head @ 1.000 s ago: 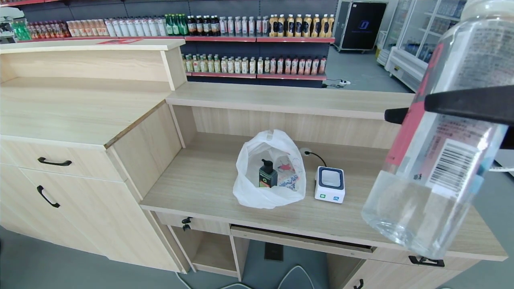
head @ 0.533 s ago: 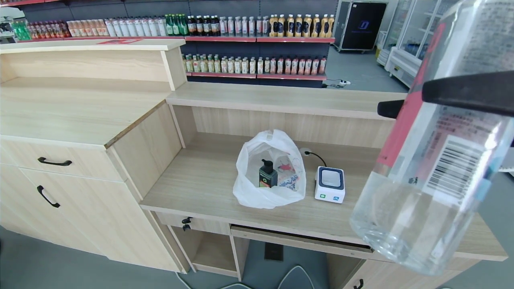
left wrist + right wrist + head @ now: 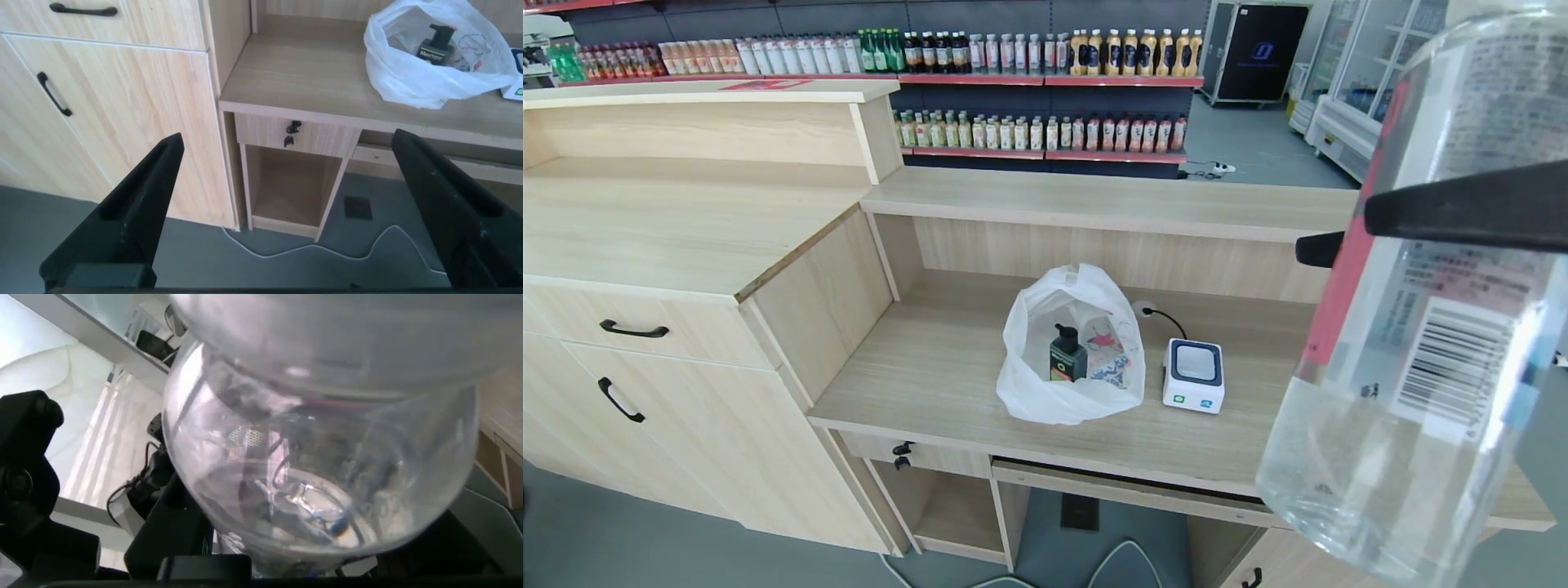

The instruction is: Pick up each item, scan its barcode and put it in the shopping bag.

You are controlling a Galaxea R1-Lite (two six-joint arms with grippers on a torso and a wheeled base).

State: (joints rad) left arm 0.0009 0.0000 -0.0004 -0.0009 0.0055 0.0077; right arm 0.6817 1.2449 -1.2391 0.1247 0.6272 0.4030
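Clear bottle [image 3: 1413, 392] slightly lower and farther right than before, gripped by right tool [image 3: 1347, 233]; left tool [image 3: 286, 139] spread wide.

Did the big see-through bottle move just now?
Yes. The clear plastic bottle sank lower in the head view, its base reaching further below the front edge of the wooden counter.

Barcode [image 3: 1450, 366] on bottle [image 3: 1380, 465], print illegible
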